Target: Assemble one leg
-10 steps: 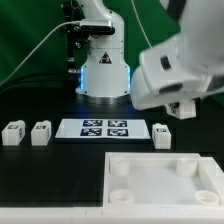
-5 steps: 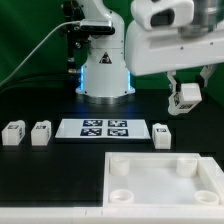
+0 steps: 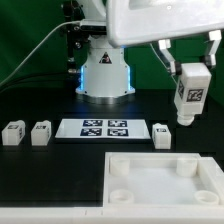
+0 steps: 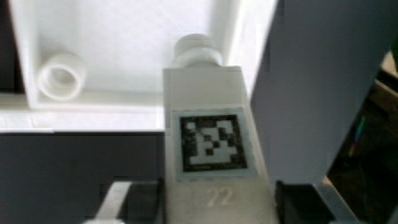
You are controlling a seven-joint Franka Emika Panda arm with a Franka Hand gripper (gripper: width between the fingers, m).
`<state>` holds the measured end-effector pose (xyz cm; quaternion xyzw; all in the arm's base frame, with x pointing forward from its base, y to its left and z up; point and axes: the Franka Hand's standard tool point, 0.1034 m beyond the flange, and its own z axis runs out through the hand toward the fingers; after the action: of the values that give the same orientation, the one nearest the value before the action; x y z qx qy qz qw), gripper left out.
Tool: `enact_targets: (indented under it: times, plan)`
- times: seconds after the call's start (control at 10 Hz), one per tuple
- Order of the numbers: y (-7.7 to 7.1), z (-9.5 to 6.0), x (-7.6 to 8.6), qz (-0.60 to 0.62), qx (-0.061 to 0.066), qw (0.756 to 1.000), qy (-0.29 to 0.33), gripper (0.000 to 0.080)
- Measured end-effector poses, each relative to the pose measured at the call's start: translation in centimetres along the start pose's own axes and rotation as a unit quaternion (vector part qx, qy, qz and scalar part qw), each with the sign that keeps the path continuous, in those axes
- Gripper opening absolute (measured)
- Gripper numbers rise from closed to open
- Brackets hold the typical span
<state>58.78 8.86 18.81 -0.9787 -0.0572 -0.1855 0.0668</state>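
Note:
My gripper (image 3: 187,68) is shut on a white leg (image 3: 189,93) with a black-and-white tag on its face, and holds it upright in the air at the exterior view's right, above the table. In the wrist view the same leg (image 4: 212,125) fills the middle between my fingers (image 4: 128,200), its peg end pointing at the large white recessed piece (image 4: 125,40). Three more legs lie on the table: two at the exterior view's left (image 3: 13,134) (image 3: 40,133) and one at the right (image 3: 162,136).
The marker board (image 3: 104,128) lies in the middle of the black table. The large white recessed square piece (image 3: 165,180) with round corner sockets lies at the front right. The arm's base (image 3: 104,75) stands behind the marker board.
My gripper has turned and risen with the leg in it. The leg now hangs upright with its tag facing the camera.

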Motion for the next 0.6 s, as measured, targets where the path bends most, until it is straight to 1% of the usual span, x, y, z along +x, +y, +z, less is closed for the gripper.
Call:
enact_targets:
  times: [0.1,0.3,0.4,0.5,0.6]
  plan:
    - [0.6,-0.1,0.0,-0.001,-0.015,0.999,0.052,0.0297]
    - [1.4,0.0,-0.1,-0.005,-0.034,0.993,0.11,0.0297]
    - [1.7,0.4,-0.2,-0.01,-0.037,0.993,0.112,0.0297]
    - [2.2,1.3,0.2,-0.01,-0.035,0.994,0.106,0.0297]
    - [1.9,2.3,1.4,-0.009,-0.027,0.994,0.102,0.0297]
